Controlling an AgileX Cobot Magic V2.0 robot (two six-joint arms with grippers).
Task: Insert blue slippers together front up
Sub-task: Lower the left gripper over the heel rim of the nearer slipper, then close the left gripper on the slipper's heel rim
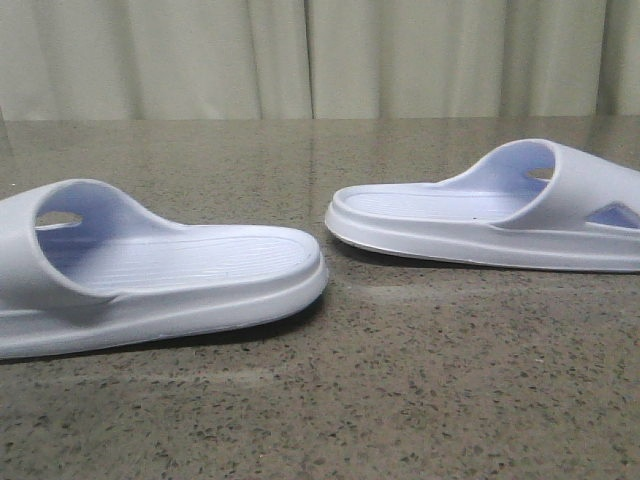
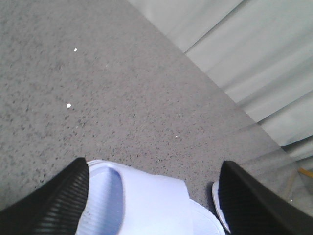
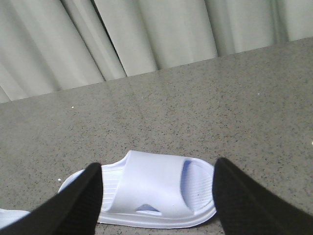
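Two blue slippers (image 1: 150, 275) (image 1: 500, 215) lie apart, soles down, on the table (image 1: 400, 400). Left gripper (image 2: 154, 200) and right gripper (image 3: 156, 196) both spread, empty. Foam looks light, springy; grab the straps.

I see soft, even overhead light with faint glare streaks on the stone table (image 1: 400, 400), thin shadows under each slipper (image 1: 150, 270), and blurred near fingers (image 2: 54, 205) in both wrist views.
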